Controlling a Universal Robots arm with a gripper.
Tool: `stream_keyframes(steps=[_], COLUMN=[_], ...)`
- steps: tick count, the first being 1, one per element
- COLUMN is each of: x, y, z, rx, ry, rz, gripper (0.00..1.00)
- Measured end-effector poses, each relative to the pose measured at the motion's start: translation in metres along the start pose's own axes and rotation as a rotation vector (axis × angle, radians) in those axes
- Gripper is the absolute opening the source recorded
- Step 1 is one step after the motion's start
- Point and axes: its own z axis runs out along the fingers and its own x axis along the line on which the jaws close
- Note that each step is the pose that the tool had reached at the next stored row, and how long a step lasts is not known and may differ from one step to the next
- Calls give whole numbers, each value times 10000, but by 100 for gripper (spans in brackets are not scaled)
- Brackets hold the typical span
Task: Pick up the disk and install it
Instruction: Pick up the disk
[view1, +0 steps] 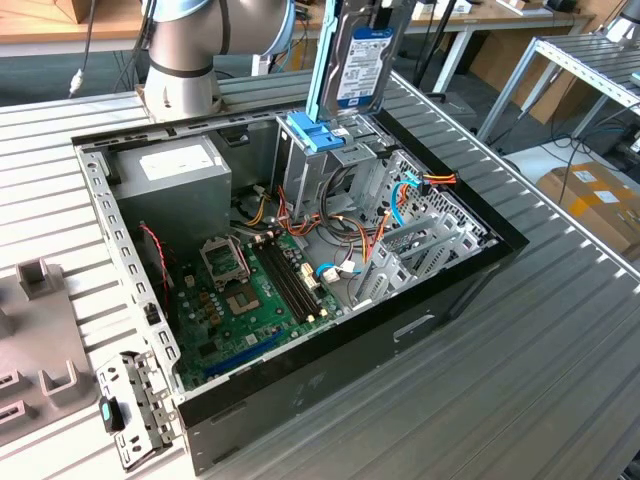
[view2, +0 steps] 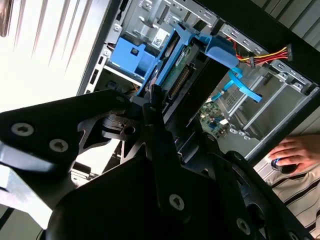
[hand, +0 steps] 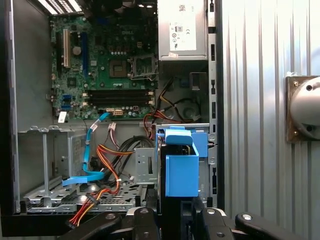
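Slatted grey workbench (view1: 560, 330) carrying an open computer case (view1: 330, 385). Pick-up done: disk (view1: 362, 62) at top centre of the exterior view, clamped by the gripper (hand: 176, 214), poised over the drive cage (view1: 345, 165). Not seated, so installing judged left. Standing on end, long axis near vertical, leaning slightly right, label facing camera

Even overhead light was seen in the exterior view, and only soft shadows were cast inside the computer case (view1: 330, 370). The label of the disk (view1: 362, 60) was brightly lit. In the second wrist view the slatted table (view2: 55, 45) was washed almost white by glare, while the foreground was left in deep shadow. In the first wrist view the motherboard (hand: 107, 65) was dimly lit.
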Motion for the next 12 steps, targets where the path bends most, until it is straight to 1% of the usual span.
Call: stream_keyframes(steps=[1, 3, 4, 10, 11, 12], x=[50, 120, 171, 360, 412, 445], y=[-2, -4, -5, -11, -12, -13], z=[0, 0, 1, 1, 1, 2], rx=[0, 0, 0, 0, 0, 0], ry=[0, 1, 1, 3, 3, 3], rz=[0, 0, 0, 0, 0, 0], gripper=[35, 35, 35, 35, 35, 35])
